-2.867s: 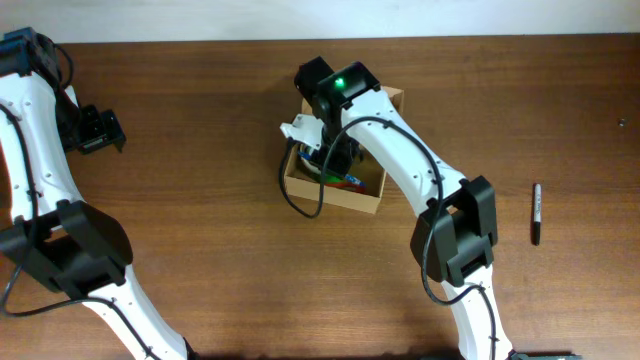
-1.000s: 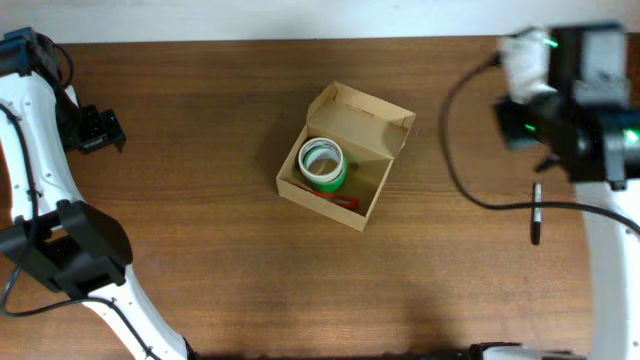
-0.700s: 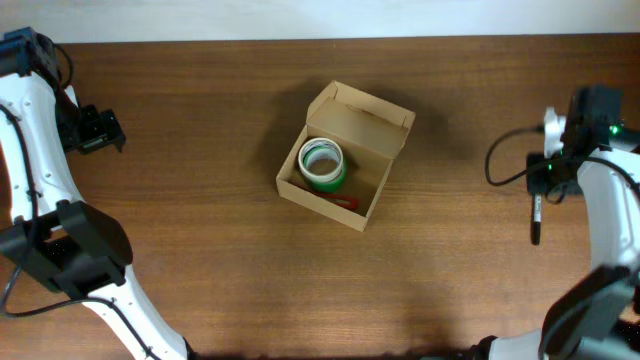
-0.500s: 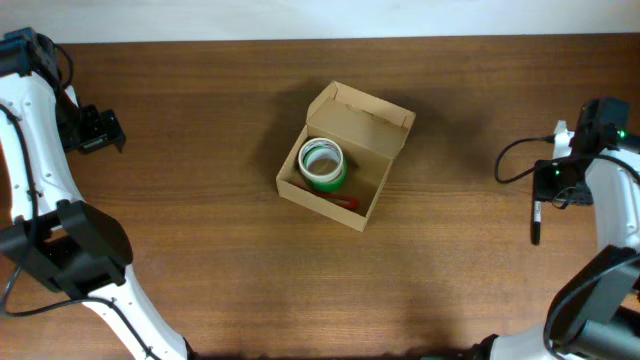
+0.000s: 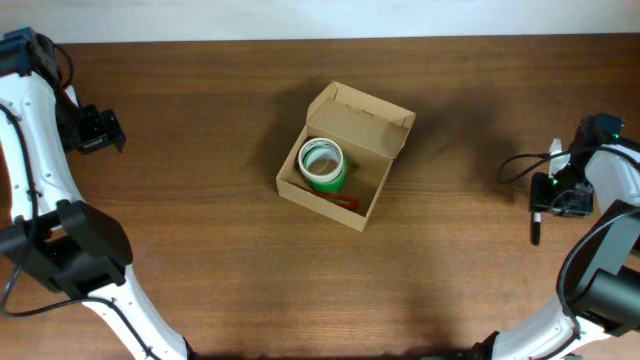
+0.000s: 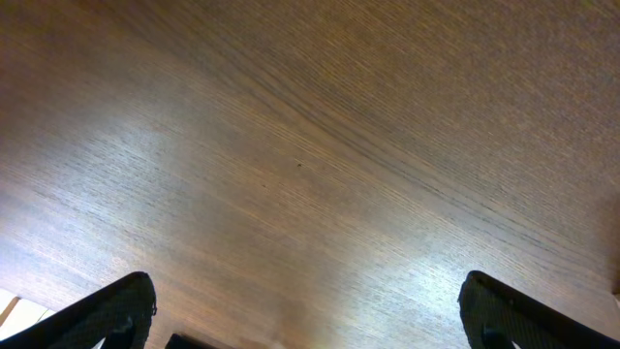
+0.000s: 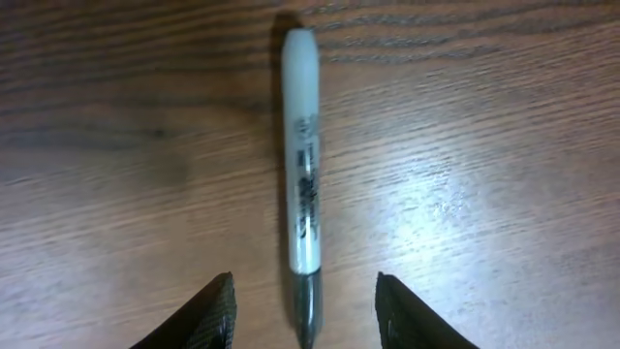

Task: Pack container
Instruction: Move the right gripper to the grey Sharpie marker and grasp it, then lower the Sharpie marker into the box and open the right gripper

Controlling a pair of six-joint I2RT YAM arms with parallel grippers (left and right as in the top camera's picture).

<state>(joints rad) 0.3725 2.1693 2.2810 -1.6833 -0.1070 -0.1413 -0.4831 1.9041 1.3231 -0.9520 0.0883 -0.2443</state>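
The tan cardboard container [image 5: 383,166] stands open at the table's middle, its flap lid raised at the back. Inside lie a green tape roll [image 5: 322,165] and a red item [image 5: 343,202]. A marker pen [image 5: 536,220] lies on the table at the far right. In the right wrist view the marker [image 7: 301,204] lies lengthwise between the jaws, white body and dark cap. My right gripper [image 7: 302,315] is open just above it, one finger on each side, not touching. My left gripper [image 6: 308,315] is open and empty over bare wood at the far left.
The left arm [image 5: 40,150] runs along the table's left edge. The right arm [image 5: 610,200] stands at the right edge, with a black cable looping beside it. Bare brown wood lies between the container and both grippers.
The right arm has left the container, swung to the far right and come down over the marker. The tape roll now lies in the container. The left arm has not moved.
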